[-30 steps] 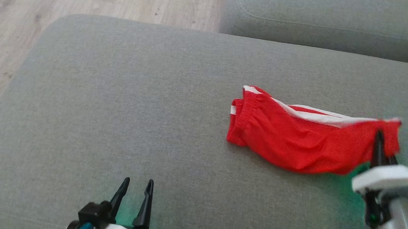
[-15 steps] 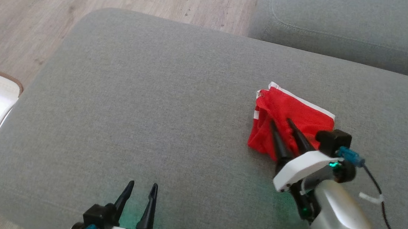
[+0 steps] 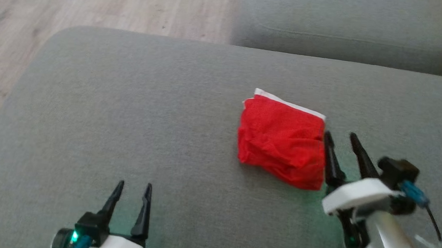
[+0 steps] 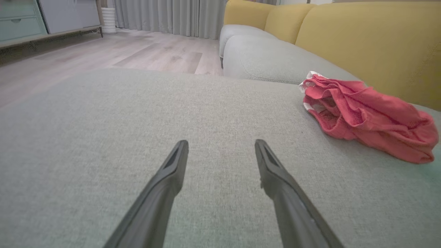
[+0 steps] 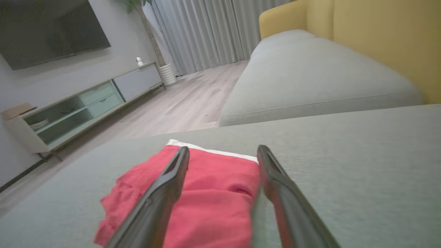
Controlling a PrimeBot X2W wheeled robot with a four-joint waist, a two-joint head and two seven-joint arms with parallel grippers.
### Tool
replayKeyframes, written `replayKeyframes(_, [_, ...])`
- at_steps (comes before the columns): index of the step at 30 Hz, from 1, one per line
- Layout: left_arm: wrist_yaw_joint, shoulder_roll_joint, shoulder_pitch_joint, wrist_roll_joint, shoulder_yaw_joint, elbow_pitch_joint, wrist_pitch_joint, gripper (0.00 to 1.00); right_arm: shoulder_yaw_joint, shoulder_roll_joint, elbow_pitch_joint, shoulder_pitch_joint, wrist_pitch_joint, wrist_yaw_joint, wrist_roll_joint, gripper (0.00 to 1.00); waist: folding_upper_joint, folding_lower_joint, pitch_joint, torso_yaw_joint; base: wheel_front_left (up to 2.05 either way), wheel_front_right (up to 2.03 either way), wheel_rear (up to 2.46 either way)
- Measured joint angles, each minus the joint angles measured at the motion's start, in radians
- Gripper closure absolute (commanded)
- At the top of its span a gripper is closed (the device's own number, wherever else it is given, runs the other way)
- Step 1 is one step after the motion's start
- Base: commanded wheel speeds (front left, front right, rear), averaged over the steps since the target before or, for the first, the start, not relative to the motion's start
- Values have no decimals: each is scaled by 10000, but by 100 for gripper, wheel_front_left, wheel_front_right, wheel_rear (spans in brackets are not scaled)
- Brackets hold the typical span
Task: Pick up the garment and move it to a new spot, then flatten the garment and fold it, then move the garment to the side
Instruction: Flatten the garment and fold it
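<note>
Looking down on the grey sofa cushion (image 3: 129, 106), we find the red garment (image 3: 282, 142) lying right of centre as a folded packet, close to square, with its white stripe (image 3: 290, 104) showing along the far edge and the near edge rumpled. And there is the right hand (image 3: 340, 136), its 2 fingers spread and pinching nothing, moving just beside the packet's right edge; the inner finger looks to be touching the cloth or just clear of it, we cannot tell which. From that wrist's camera the garment sits ahead and to the left, 1 finger over the red, the other out over bare cushion. At the near left, the left hand (image 3: 134, 184) is spread as well, empty, and well apart from the garment, which lies off to its right. So, as we judge it, the fold looks done and the shift to the side is what remains, and the right arm is the nearer. The packet has no strong long axis, so the grip turns on that right edge: swing the hand a touch leftward to straddle every layer, or the fold may spill open.
</note>
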Motion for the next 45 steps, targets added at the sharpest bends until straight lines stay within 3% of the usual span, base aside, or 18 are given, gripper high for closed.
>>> replayKeyframes(7, [242,52,267,823,290,-552,0,0,-1160,15,-677,1332,-23,0,-917,0,0,0,-214,-685,0,0,0])
replayKeyframes(15, [562,40,1206,1070,435,-1047,0,0,-1122,79,-780,2224,-23,0,-796,0,0,-1,-426,-1151,0,0,0])
replayKeyframes(25, [462,23,1196,1160,418,-1141,0,0,-1064,84,-786,2175,-23,0,-779,0,0,0,-358,-913,0,0,0])
replayKeyframes(32, [303,12,1143,1154,127,-1116,-2,0,-134,86,-359,1382,-23,0,-518,0,0,-1,-85,-429,0,0,0])
replayKeyframes(33, [297,10,1091,1151,69,-1089,0,0,-42,81,-268,1066,-23,0,-518,4,0,0,-16,-324,0,0,0])
replayKeyframes(34, [295,4,1008,1141,4,-1049,0,0,13,82,-178,739,-23,0,-506,58,0,0,55,-213,0,0,0])
replayKeyframes(35, [295,0,922,1141,-79,-1043,0,0,61,82,-65,393,-23,0,-468,100,0,1,126,-90,0,0,0])
replayKeyframes(45, [297,-6,545,773,-625,-918,-2,0,-878,42,2374,-1643,-25,0,-1070,100,0,2,774,1123,0,0,0])
